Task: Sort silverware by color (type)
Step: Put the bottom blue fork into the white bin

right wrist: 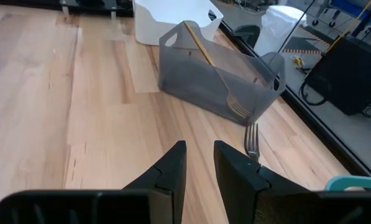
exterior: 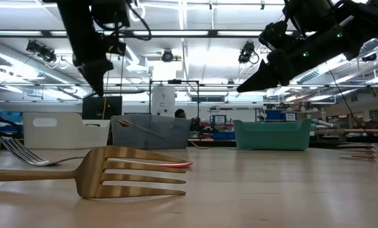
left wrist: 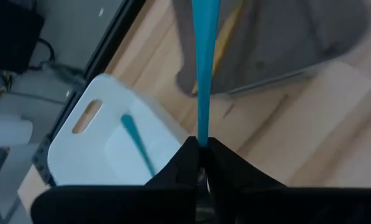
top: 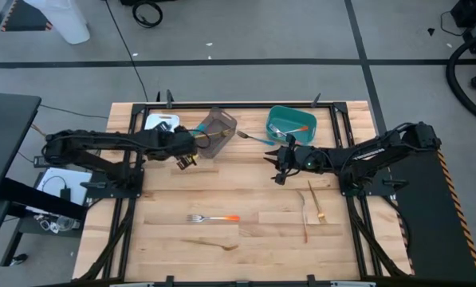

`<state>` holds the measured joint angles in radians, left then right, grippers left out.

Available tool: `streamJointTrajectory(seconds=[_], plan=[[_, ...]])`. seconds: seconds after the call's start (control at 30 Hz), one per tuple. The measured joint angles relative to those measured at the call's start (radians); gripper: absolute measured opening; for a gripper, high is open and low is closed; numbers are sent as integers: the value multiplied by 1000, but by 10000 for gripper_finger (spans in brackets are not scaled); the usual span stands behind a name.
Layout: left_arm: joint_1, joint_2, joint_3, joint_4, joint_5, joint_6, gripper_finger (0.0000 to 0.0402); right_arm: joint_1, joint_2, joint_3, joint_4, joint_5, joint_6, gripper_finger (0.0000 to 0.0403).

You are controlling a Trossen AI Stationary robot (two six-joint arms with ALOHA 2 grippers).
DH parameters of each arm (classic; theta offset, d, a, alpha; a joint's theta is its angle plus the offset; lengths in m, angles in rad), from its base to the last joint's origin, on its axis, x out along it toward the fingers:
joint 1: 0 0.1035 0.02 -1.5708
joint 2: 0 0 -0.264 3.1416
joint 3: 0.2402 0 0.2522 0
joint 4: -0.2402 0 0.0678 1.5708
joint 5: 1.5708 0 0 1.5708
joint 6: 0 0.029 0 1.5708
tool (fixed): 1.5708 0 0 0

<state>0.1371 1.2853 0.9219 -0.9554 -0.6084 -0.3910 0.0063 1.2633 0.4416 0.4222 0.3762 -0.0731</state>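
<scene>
The left gripper (left wrist: 201, 163) was seen pressed together on the slim blue handle (left wrist: 204, 68) of a utensil, held in the air near the white bin (left wrist: 104, 140) and the grey bin (top: 216, 131) at the far left of the table (top: 245, 179). 1 blue-handled piece (left wrist: 137, 144) already lay inside the white bin, so the pinched one was judged to be headed there. The right gripper (right wrist: 199, 165) hovered over the middle of the table, just in front of the teal bin (top: 291, 123), its fingers slightly apart and holding nothing.

The rest of the silverware was spread about. A fork with an orange handle (top: 212, 218) lay near the centre of the table, a tan fork (top: 210, 244) lay nearer the front edge, and 2 more slim tan or gold pieces (top: 311, 207) lay to the right. 1 metal fork (top: 253, 137) rested on the table between the grey and teal bins, and a gold fork (right wrist: 238, 107) with a tan stick (right wrist: 199, 45) stood inside the grey bin. Utensils were also seen in the teal bin.

These pieces were judged to be light, stiff and thin, lying flat against the wood, so little could be slid under them. The plastic handles would likely give a surer hold than the smooth metal tines, which might slip. A pinch across the handle near its middle would be advised, so that the piece would not swing or tip.
</scene>
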Motion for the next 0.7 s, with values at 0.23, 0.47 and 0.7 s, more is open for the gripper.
streamJointTrajectory(seconds=[0.23,0.47,0.7], plan=[[135,-12,-70,94,6,45,25,0,0,0,4,-1,-1,93],[279,-12,-114,190,50,92,25,0,0,0,-29,-11,17,93],[365,-12,-180,225,82,116,25,23,0,0,-35,-7,18,93]])
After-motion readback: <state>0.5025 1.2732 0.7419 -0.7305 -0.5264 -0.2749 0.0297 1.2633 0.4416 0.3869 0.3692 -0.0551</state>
